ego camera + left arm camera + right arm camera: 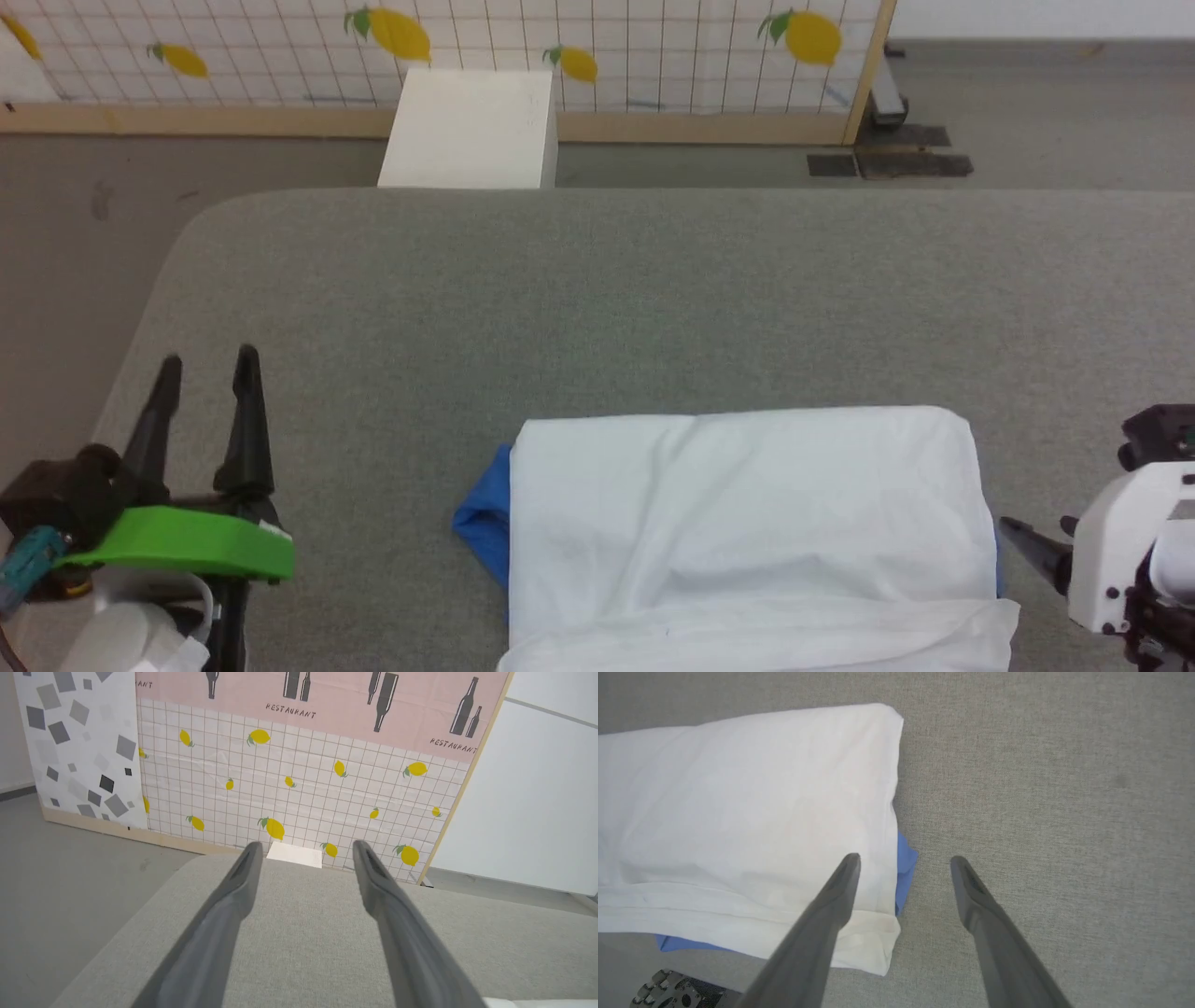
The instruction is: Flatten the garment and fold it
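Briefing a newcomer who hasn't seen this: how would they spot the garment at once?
On the grey fabric-covered table, look near the front edge. The garment lies there folded into a white rectangle. Blue fabric peeking at both sides separates it from the plain white box behind the table.

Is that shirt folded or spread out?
Folded: the garment lies as a compact white rectangle, no sleeves spread out, blue fabric peeking from under its sides.

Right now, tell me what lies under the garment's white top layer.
Blue fabric pokes out beneath the garment at both side edges, on the grey table. How it lies further in is covered.
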`<state>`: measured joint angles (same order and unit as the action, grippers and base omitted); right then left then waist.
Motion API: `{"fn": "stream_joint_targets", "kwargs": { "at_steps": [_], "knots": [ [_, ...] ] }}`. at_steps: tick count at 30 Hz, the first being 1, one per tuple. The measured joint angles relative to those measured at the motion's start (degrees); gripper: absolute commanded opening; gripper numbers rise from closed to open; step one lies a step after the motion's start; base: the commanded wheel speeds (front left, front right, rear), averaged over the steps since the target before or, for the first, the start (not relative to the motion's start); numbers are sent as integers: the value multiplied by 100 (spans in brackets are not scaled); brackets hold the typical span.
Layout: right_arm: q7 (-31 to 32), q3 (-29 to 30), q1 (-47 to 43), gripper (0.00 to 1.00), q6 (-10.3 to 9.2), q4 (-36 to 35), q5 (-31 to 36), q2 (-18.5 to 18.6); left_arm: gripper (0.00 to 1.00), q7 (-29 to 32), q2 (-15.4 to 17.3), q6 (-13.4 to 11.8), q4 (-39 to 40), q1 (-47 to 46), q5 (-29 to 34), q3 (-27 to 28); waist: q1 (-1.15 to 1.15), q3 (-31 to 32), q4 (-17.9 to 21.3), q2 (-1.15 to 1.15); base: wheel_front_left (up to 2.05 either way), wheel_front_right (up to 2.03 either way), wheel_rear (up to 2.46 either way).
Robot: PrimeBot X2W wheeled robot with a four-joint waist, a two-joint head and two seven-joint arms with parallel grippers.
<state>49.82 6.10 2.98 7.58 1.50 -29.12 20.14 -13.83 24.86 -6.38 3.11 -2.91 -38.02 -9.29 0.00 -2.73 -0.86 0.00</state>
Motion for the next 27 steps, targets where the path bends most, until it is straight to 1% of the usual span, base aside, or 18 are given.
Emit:
{"fn": "stream_joint_targets", "kwargs": {
  "at_steps": [2,3,5,9,12,18,24,25,26,27],
  "knots": [
    [-98,-172,98,100,0,213,-56,62,100,-74,-62,87,59,-123,402,157,0,-138,-33,0,0,0,0],
    [-107,-244,141,100,0,286,-63,97,100,-74,-155,129,149,-160,538,292,0,-196,-47,0,0,0,0],
    [-186,-377,270,100,0,458,-64,160,100,-91,-407,308,405,-252,898,549,0,-344,-85,0,0,0,0],
    [-211,-601,415,100,0,788,-66,204,100,-93,-872,665,474,-253,1277,870,0,-600,-165,0,0,0,0],
    [-210,-803,419,100,0,913,-141,224,100,-96,-1113,895,389,-240,1506,1047,0,-721,-241,0,0,0,0],
    [-274,-1278,640,100,-3,913,-546,212,100,-97,-1421,1160,232,-226,1682,1336,0,-795,-342,0,0,0,0],
    [-396,-1580,787,100,-2,1107,-584,240,100,-96,-1627,1292,100,-218,1838,1414,0,-779,-387,0,0,0,0],
    [-396,-1600,812,31,-2,1148,-584,248,100,-97,-1645,1299,87,-218,1845,1419,0,-772,-395,0,0,0,0],
    [-399,-1613,836,12,-2,1181,-581,255,100,-97,-1661,1318,80,-218,1856,1425,0,-765,-401,0,0,0,0],
    [-415,-1602,858,0,-2,1225,-572,253,100,-97,-1675,1334,77,-217,1870,1430,0,-759,-405,0,0,0,0]
  ]
}}
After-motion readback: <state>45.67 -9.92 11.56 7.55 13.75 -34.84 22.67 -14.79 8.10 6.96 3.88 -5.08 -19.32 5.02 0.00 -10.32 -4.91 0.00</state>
